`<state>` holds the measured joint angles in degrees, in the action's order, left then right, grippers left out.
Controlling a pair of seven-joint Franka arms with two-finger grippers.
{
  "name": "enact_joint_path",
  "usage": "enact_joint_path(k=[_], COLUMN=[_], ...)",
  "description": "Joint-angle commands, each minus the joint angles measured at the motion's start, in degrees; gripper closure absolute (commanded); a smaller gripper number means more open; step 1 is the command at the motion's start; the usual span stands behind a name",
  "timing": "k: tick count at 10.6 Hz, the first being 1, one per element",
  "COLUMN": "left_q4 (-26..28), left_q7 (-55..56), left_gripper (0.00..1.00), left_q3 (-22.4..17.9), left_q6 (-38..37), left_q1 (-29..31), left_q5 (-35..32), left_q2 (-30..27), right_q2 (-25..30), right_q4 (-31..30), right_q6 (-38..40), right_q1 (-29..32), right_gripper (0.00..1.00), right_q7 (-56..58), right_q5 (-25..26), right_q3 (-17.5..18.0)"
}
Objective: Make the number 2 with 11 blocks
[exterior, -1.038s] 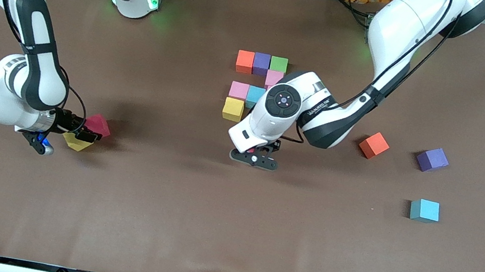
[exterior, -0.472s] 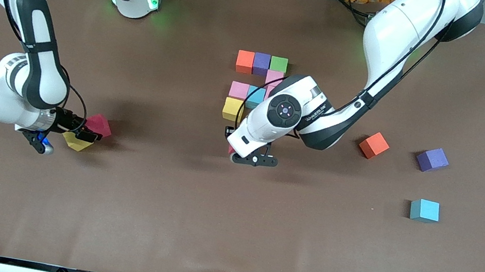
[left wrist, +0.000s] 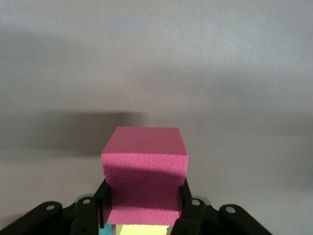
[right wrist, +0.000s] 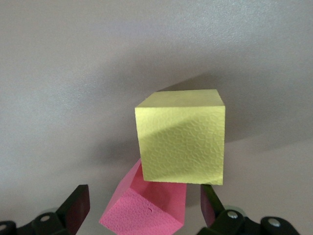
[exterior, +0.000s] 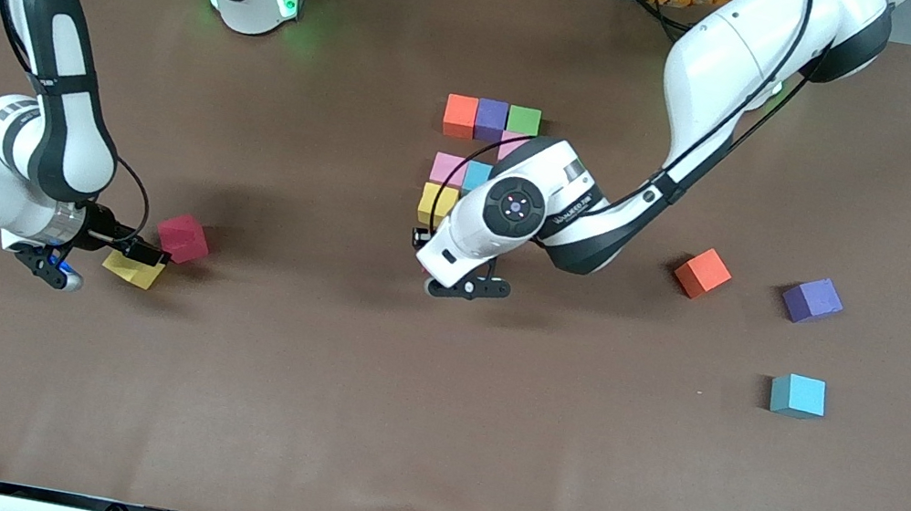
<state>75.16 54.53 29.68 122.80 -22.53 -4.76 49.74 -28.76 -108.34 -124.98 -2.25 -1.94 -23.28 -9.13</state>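
Note:
Part of the number 2 lies mid-table: an orange (exterior: 460, 116), purple (exterior: 491, 120) and green block (exterior: 523, 121) in a row, a pink block (exterior: 513, 143) half hidden by the left arm, then pink (exterior: 449, 168), light blue (exterior: 478, 174) and yellow (exterior: 436, 201). My left gripper (exterior: 460, 282) (left wrist: 144, 196) is shut on a magenta-red block (left wrist: 144, 161), over the table beside that yellow block (left wrist: 142, 230). My right gripper (exterior: 141, 252) (right wrist: 144, 200) stands open at a red block (exterior: 183, 238) (right wrist: 146, 213) and a yellow block (exterior: 132, 269) (right wrist: 181, 144).
Toward the left arm's end of the table, three loose blocks lie apart: orange (exterior: 702, 273), purple (exterior: 813, 300) and light blue (exterior: 798, 395). The left arm's forearm hangs over the figure's middle rows. The brown table (exterior: 425, 436) is bare nearer the camera.
The left gripper carried its block toward the figure's yellow block. The right arm drew back a little toward its own end, and the yellow block by it shifted slightly.

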Motion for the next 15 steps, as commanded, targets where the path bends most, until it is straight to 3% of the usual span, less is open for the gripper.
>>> enact_joint_path(k=[1,5,8,15], left_q4=[0.25,0.86,0.78,0.78], left_q7=[0.58,-0.39,-0.30,-0.56], left_gripper=[0.45,0.45,0.44,0.41], left_q3=[-0.76,-0.94,-3.22,-3.22], left_q6=[-0.10,-0.37,-0.37,-0.37], left_q1=[-1.72,-2.95,-5.94,-6.04], left_q5=[-1.64,-4.91,-4.82,-4.91], left_q2=[-0.26,0.00,0.88,1.32], right_q2=[0.37,0.72,0.02,-3.06], right_q4=[0.67,1.90,2.34,2.25], right_q6=[1.57,2.11,0.97,-6.67], right_q1=[0.84,1.11,1.98,2.25], right_gripper=[0.00,0.00,0.00,0.00], right_q7=[-0.35,1.58,2.90,3.69], right_q5=[0.61,1.31,4.99,4.74], right_q3=[0.61,0.17,0.17,0.25])
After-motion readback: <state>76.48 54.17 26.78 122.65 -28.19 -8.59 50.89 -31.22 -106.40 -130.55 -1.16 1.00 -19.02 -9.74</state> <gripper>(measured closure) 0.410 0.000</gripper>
